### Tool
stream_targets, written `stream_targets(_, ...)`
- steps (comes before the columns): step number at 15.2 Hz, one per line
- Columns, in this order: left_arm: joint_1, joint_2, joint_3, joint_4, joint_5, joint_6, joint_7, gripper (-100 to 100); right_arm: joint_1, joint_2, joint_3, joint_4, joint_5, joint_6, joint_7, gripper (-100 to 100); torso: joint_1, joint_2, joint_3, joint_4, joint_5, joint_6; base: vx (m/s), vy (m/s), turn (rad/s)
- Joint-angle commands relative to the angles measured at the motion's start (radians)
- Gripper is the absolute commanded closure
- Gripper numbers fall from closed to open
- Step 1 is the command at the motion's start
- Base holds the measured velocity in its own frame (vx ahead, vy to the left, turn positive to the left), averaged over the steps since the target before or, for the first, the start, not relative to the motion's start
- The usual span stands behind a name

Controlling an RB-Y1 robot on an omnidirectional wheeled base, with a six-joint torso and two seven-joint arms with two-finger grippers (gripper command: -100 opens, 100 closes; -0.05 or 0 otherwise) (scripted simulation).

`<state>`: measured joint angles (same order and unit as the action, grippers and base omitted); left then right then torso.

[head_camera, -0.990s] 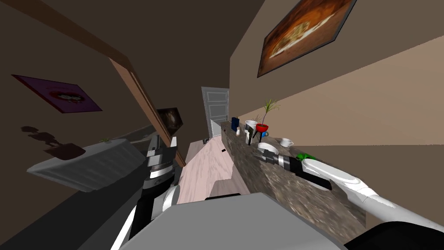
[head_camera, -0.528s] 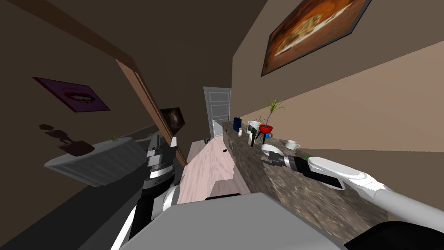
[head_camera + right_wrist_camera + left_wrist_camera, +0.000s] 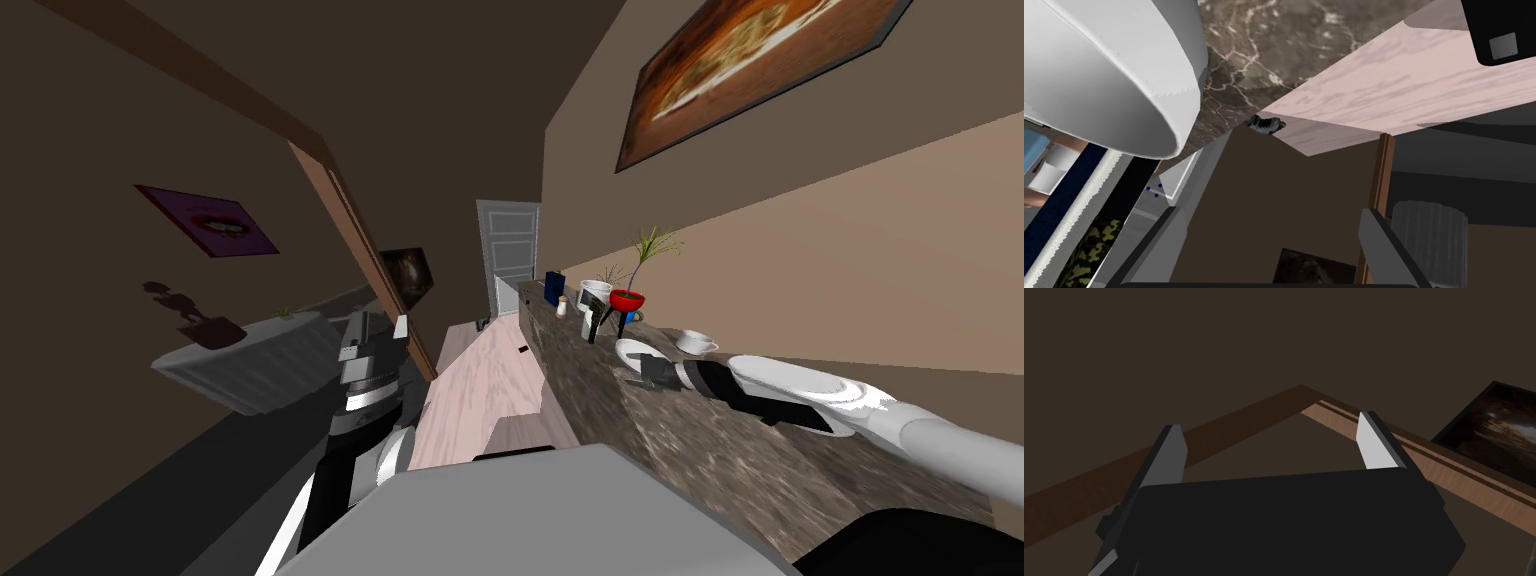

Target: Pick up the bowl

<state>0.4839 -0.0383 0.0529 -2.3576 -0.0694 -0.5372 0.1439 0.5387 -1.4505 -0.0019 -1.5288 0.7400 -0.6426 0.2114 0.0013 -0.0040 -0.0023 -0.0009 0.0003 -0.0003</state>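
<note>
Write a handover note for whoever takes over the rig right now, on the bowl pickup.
Right claw: open and empty, reached out over the marble counter. It is close to the white bowl but not around it; the bowl lies off to one finger's side.
Left claw: open and empty, held up away from the counter.
Done: the arm is at the bowl.
Left: line the fingers up on the bowl's rim, close, lift.

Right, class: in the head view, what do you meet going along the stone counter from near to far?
right gripper → white bowl → red pot → small white shaker → dark blue box
</note>
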Motion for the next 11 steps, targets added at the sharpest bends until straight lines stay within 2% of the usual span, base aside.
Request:
stream_targets(1, 0.000, 0.000, 0.000, 0.000, 0.000, 0.000, 0.000, 0, -0.005, -0.013, 0.007, 0.032, 0.008, -0.014, 0.010, -100, 0.000, 0.000, 0.000, 0.000, 0.000, 0.000, 0.033, 0.009, 0.019)
stream_targets(2, 0.000, 0.000, 0.000, 0.000, 0.000, 0.000, 0.000, 0, 0.007, -0.047, 0.021, 0.063, 0.031, -0.018, 0.020, -100, 0.000, 0.001, 0.000, 0.000, 0.000, 0.000, 0.034, 0.016, 0.066)
stream_targets(5, 0.000, 0.000, 0.000, 0.000, 0.000, 0.000, 0.000, 0, 0.019, -0.079, 0.035, 0.092, 0.052, -0.021, 0.030, -100, 0.000, 0.001, 0.000, 0.000, 0.000, 0.000, 0.039, 0.019, 0.080)
stream_targets(7, 0.000, 0.000, 0.000, 0.000, 0.000, 0.000, 0.000, 0, 0.044, -0.133, 0.065, 0.144, 0.091, -0.028, 0.047, -100, 0.000, 0.001, 0.001, 0.000, 0.000, 0.000, 0.048, 0.024, 0.109)
stream_targets(8, 0.000, 0.000, 0.000, 0.000, 0.000, 0.000, 0.000, 0, 0.044, -0.133, 0.065, 0.144, 0.091, -0.028, 0.047, -100, 0.001, 0.000, 0.000, 0.000, 0.000, 0.000, 0.055, 0.025, 0.098)
stream_targets(11, 0.000, 0.000, 0.000, 0.000, 0.000, 0.000, 0.000, 0, 0.079, -0.194, 0.109, 0.207, 0.139, -0.037, 0.067, -100, 0.002, 0.000, 0.000, 0.000, 0.001, 0.000, 0.058, 0.040, 0.102)
